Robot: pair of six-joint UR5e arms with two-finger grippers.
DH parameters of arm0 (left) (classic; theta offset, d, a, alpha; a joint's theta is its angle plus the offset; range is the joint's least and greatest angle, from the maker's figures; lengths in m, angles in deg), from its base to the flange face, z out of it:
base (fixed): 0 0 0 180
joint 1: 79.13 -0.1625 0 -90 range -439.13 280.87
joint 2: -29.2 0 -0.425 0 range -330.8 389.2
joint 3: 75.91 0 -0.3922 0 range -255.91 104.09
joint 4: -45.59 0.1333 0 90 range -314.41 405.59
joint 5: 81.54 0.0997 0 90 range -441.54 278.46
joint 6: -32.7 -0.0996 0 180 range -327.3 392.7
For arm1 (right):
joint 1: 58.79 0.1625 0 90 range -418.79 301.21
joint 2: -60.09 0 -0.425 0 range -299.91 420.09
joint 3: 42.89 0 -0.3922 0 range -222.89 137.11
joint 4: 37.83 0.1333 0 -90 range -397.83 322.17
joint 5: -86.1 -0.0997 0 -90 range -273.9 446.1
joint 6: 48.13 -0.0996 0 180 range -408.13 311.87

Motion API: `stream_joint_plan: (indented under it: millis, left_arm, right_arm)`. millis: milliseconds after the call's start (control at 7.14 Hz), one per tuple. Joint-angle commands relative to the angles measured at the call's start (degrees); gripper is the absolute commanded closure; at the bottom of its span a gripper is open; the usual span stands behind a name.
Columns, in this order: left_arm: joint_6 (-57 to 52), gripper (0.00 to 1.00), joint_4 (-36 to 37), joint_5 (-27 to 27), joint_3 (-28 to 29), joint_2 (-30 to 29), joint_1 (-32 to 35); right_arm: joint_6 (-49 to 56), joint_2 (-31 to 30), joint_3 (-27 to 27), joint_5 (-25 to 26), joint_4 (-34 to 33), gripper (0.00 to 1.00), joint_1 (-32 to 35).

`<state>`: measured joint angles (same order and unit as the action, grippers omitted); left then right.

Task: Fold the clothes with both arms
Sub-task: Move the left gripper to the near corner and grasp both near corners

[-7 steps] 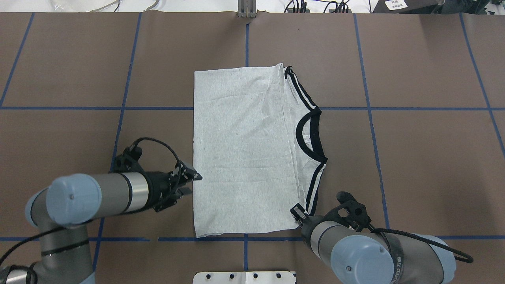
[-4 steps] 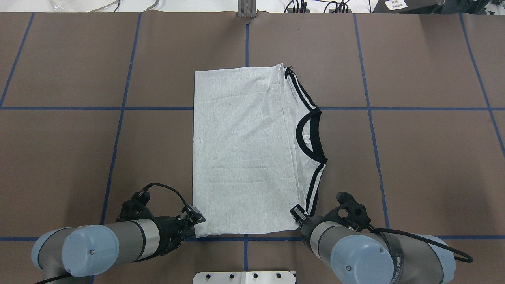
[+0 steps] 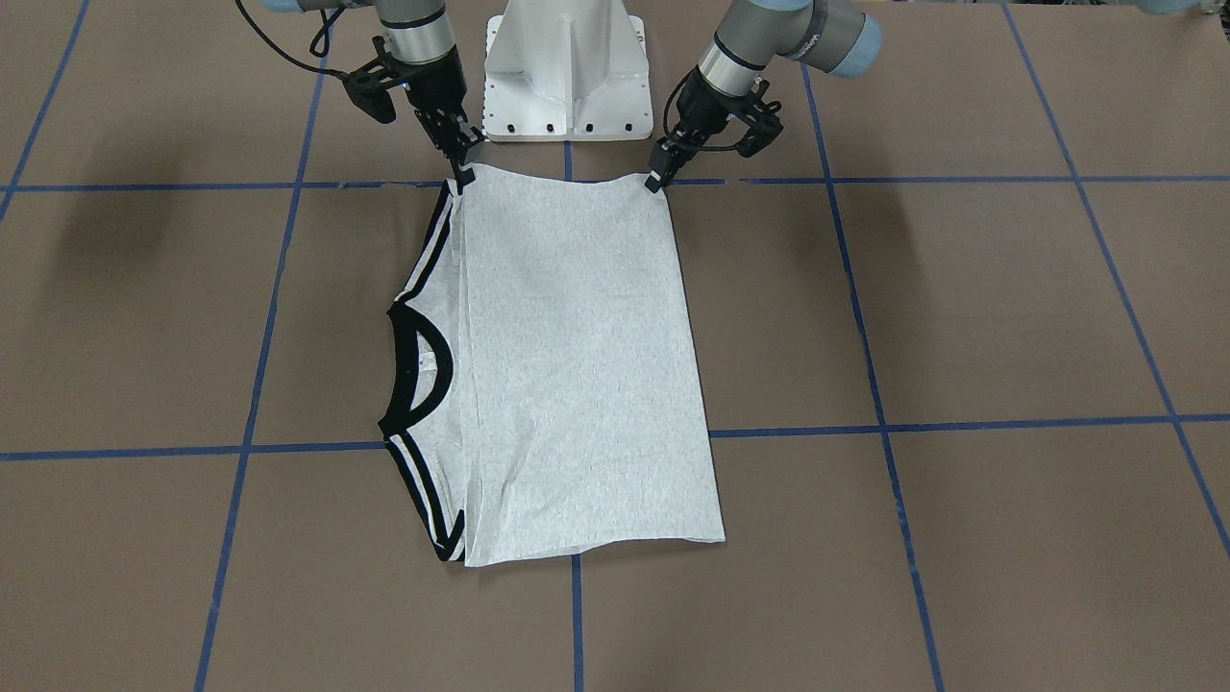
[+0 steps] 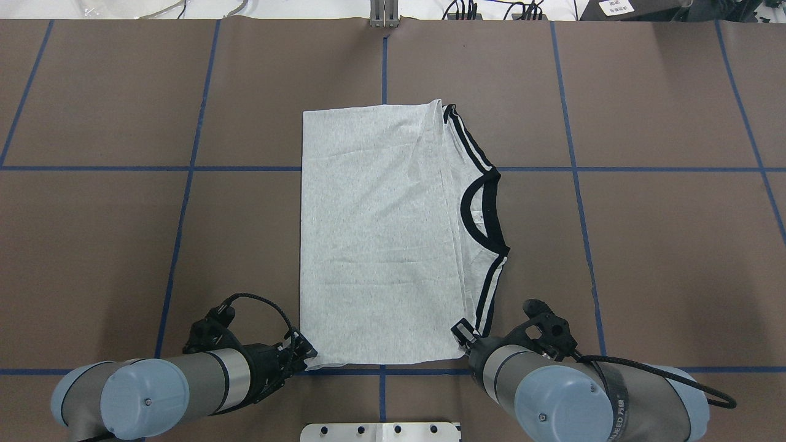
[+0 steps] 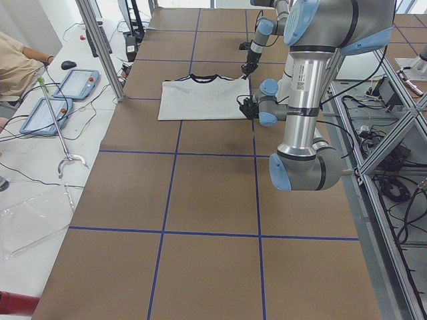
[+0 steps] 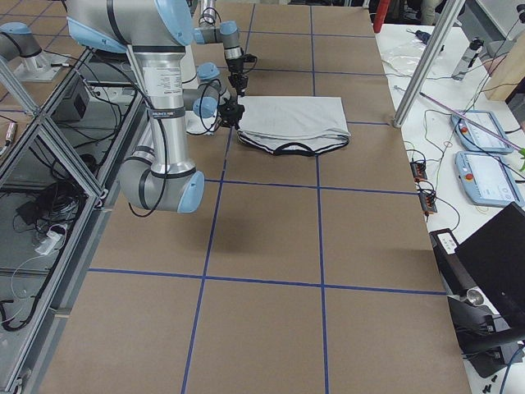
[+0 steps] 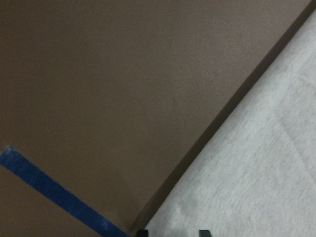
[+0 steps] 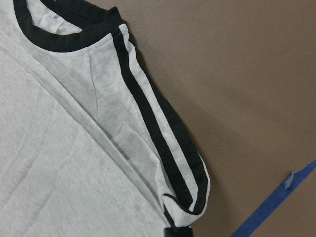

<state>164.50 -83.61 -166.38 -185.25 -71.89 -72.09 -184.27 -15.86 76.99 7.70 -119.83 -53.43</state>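
Note:
The light grey T-shirt [image 4: 381, 245] lies flat on the brown table, folded into a long rectangle. Its black collar [image 4: 476, 212] and striped shoulder trim are on its right side, and the print is hidden. It also shows in the front view [image 3: 577, 356]. My left gripper [image 4: 305, 355] is low at the shirt's near left corner. In the left wrist view [image 7: 173, 232] its two tips stand apart with the shirt's edge [image 7: 256, 173] between them. My right gripper [image 4: 463, 336] is at the near right corner, and its tips [image 8: 177, 232] are together on the striped shoulder [image 8: 158, 133].
The white pedestal base [image 4: 381, 431] stands just behind the shirt's near edge, between the arms. Blue tape lines [image 4: 184, 190] cross the brown table. A metal post [image 4: 384, 15] stands at the far edge. Operators' tablets [image 5: 73, 83] lie on the side bench.
My left arm has swung back along the shirt's left edge, from its near half to the near left corner, and lowered there. The right arm and the shirt have not moved.

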Motion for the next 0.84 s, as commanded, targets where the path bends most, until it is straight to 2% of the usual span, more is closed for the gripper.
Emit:
stream_joint_plan:
  millis: [0, 420, 701]
  left_arm:
    - [0.03, 1.0, 0.0, -0.06, 0.01, 0.01, -0.01]
    - [-0.06, 1.0, 0.0, -0.15, -1.31, 0.01, 0.07]
    - [-0.32, 1.0, -0.7, -0.68, -5.86, 3.77, 0.07]
  right_arm:
    - [0.0, -0.08, 0.36, 0.0, 0.0, 1.0, 0.0]
    - [0.0, -0.17, 0.45, 0.0, 0.0, 1.0, 0.09]
    - [0.0, -2.35, 2.28, -0.09, 0.0, 1.0, 0.09]
